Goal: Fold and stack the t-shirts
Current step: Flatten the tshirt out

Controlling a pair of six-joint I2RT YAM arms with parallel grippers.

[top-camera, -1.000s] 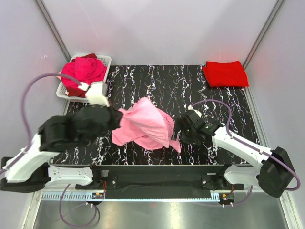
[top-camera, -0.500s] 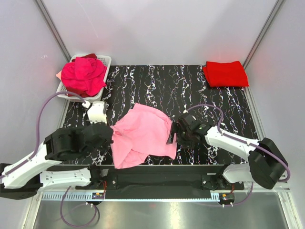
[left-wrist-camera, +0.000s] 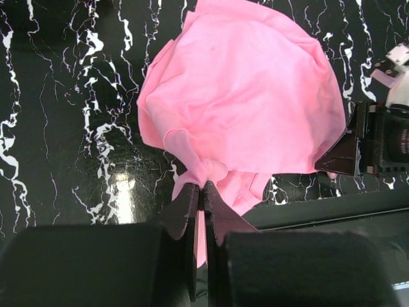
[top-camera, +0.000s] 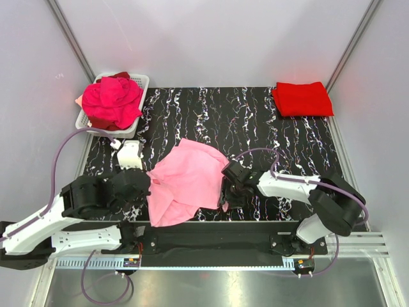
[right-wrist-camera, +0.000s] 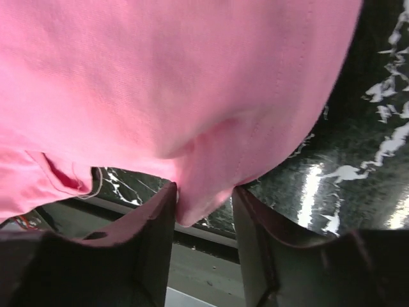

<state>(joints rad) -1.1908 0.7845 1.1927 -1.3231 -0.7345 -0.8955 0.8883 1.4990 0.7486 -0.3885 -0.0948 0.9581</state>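
Observation:
A light pink t-shirt lies crumpled on the black marbled table, near its front edge. My left gripper is shut on a bunched corner of the pink t-shirt at its left side; in the left wrist view the gripper has cloth pinched between its tips. My right gripper sits at the shirt's right edge. In the right wrist view this gripper stands open, with a hanging fold of the pink t-shirt between the fingers. A folded bright red t-shirt lies at the far right corner.
A white mesh basket at the far left holds a heap of magenta and dark red t-shirts. The table's front edge and the rail below it run just under both grippers. White walls close in the back and both sides.
My left arm drew back toward the near left and the pink shirt spread lower on the table. My right gripper moved left onto the shirt's right edge and its jaws narrowed.

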